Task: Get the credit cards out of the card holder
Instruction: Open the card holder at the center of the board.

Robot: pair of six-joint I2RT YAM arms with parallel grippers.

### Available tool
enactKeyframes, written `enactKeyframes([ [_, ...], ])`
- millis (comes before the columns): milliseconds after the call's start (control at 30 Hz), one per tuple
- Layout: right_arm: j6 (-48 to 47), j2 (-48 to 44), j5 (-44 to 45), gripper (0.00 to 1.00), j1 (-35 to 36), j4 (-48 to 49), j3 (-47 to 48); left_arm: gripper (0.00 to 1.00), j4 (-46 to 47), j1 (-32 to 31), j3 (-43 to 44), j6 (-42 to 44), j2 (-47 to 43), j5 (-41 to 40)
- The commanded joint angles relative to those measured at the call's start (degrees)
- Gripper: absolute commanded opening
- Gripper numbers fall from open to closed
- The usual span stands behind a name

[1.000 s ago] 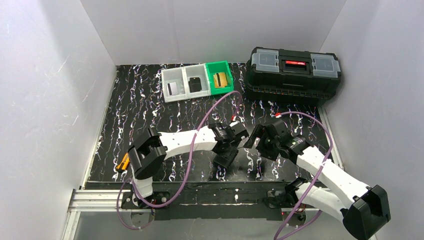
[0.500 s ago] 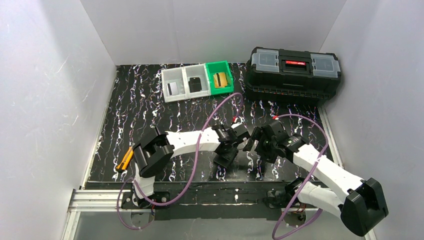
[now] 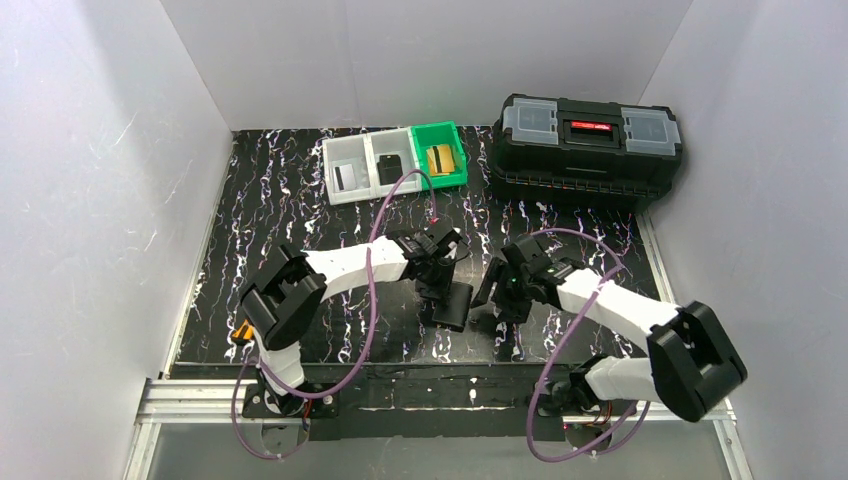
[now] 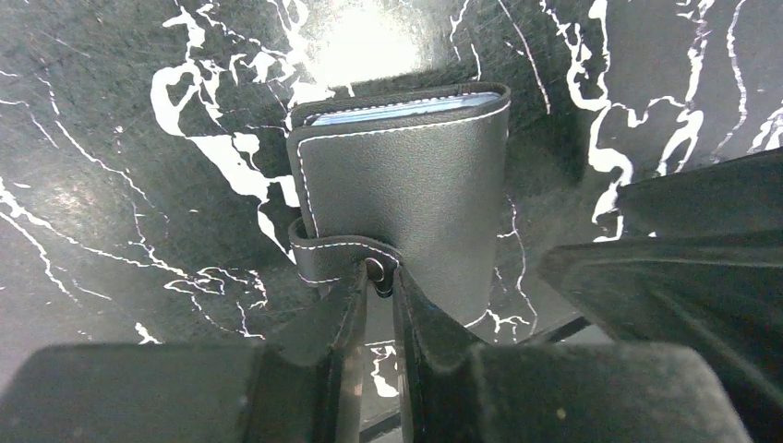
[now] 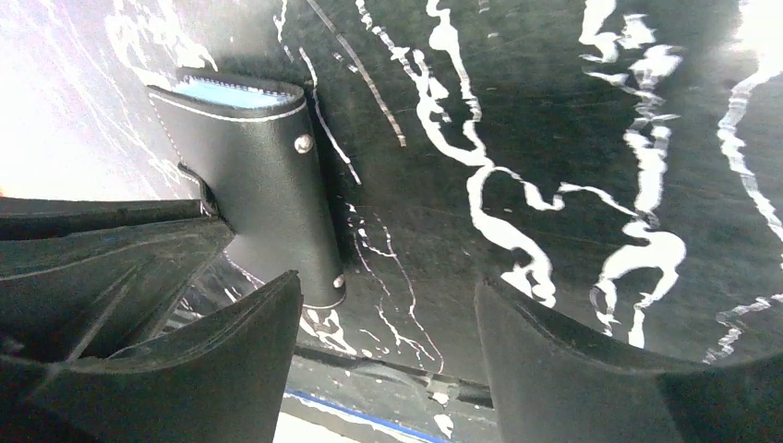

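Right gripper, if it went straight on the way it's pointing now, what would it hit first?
Probably the table, seen through the gap of the open right gripper. The card holder lies just to one side and might get clipped; depth is unclear.

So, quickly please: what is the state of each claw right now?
Left claw: closed on the strap of the card holder.
Right claw: open, holding nothing.
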Motion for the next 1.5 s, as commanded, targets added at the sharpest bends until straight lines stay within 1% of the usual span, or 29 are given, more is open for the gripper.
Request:
enactKeyframes([
  [0, 0.13, 6.62, -2.82, 0.73, 3.38, 4.96, 4.85, 0.0, 2.83, 2.39, -2.44, -3.29, -3.91, 8.32],
  [267, 0.17, 12.31, -2.71, 0.67, 5.55, 5.72, 7.42, 0.0, 5.05, 3.99, -4.19, -5.22, -6.22, 12.47],
  [333, 0.22, 13.36, -2.67, 0.61, 5.52, 5.8, 7.52, 0.0, 5.73, 4.62, -4.76, -5.88, -6.81, 13.37],
  [467, 0.52, 15.04, -2.1, 0.36, 5.51, 5.05, 7.71, 0.0, 5.82, 5.75, -5.91, -6.4, -8.69, 14.19],
  [500, 0.47, 15.28, -1.8, 0.32, 5.51, 4.69, 7.73, 0.0, 5.66, 6.06, -6.25, -6.31, -9.3, 14.1],
  [567, 0.52, 15.66, -1.62, 0.28, 5.49, 4.33, 7.61, 0.0, 5.12, 7.01, -7.03, -6.13, -10.81, 13.92],
  [633, 0.43, 15.87, -1.64, 0.27, 5.51, 4.15, 7.48, 0.0, 4.06, 7.87, -7.65, -5.62, -12.37, 13.56],
  [700, 0.19, 16.05, -1.91, 0.28, 5.51, 4.26, 7.47, 0.0, 2.76, 8.2, -8.07, -4.8, -14.12, 12.98],
  [767, -0.14, 15.92, -2.11, 0.31, 5.47, 4.21, 7.68, 0.0, 1.49, 8.4, -8.14, -4.22, -15.57, 12.7],
  [833, -0.72, 15.69, -2.3, 0.39, 5.51, 3.88, 8.37, 0.0, 0.24, 8.45, -7.73, -3.82, -16.91, 12.8],
  [967, -2.12, 14.16, -2.17, 0.59, 5.51, 2.03, 10.65, 0.0, -1.5, 8.48, -6.22, -3.66, -19.4, 12.6],
  [1067, -2.66, 12.62, -1.61, 0.68, 5.51, 0.7, 12.08, 0.0, -2.49, 8.49, -4.57, -3.47, -20.04, 12.69],
  [1167, -2.89, 11.62, -0.88, 0.72, 5.51, -0.73, 13.09, 0.0, -2.62, 8.5, -3.4, -3.72, -19.9, 13.78],
  [1333, -2.38, 9.07, 1.33, 0.74, 5.32, -2.95, 12.95, 0.0, -2.58, 8.49, -2.45, -4.06, -19.09, 13.92],
  [1467, -2.22, 5.26, 3.31, 0.77, 4.38, -4.95, 12.18, 0.0, -2.57, 8.5, -1.9, -4.59, -18.93, 14.6],
])
